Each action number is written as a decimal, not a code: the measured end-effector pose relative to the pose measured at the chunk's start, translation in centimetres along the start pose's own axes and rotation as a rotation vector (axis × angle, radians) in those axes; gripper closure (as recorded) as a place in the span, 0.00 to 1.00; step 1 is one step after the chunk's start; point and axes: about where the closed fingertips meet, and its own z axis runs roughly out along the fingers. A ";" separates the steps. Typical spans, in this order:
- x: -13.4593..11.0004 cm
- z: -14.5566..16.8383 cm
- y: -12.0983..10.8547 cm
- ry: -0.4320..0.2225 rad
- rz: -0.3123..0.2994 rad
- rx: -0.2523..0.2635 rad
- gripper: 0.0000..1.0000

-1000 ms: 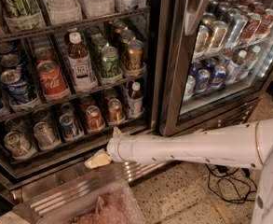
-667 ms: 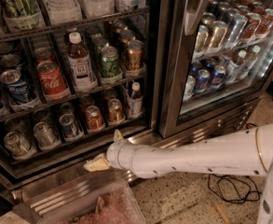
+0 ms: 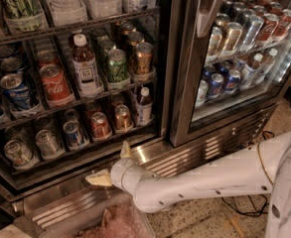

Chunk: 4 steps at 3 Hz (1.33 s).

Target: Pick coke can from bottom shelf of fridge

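Fingers (image 3: 99,179): spread wide, empty. Coke can (image 3: 100,125): upright on bottom shelf (image 3: 93,145) of fridge (image 3: 181,83), between blue-and-silver can (image 3: 74,134) and copper-orange can (image 3: 122,118). Gripper (image 3: 112,164): just below shelf front. Step, judged: approach. Next: rise, advance, straddle can.

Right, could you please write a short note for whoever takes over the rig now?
The hand is open and empty, low before the fridge, just below the bottom shelf.
The coke can stands upright on that shelf, between a blue-and-silver can and a copper can, untouched.
Done: approach only.
Left: raise the hand, reach in, grip the coke can, lift it out.
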 end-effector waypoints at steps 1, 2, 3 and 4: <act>-1.3 0.0 -0.8 -0.082 -0.002 0.071 0.00; -2.7 0.3 -1.2 -0.144 -0.012 0.109 0.00; -2.6 0.7 -1.2 -0.146 0.004 0.110 0.00; -2.6 1.3 -1.2 -0.165 0.014 0.119 0.00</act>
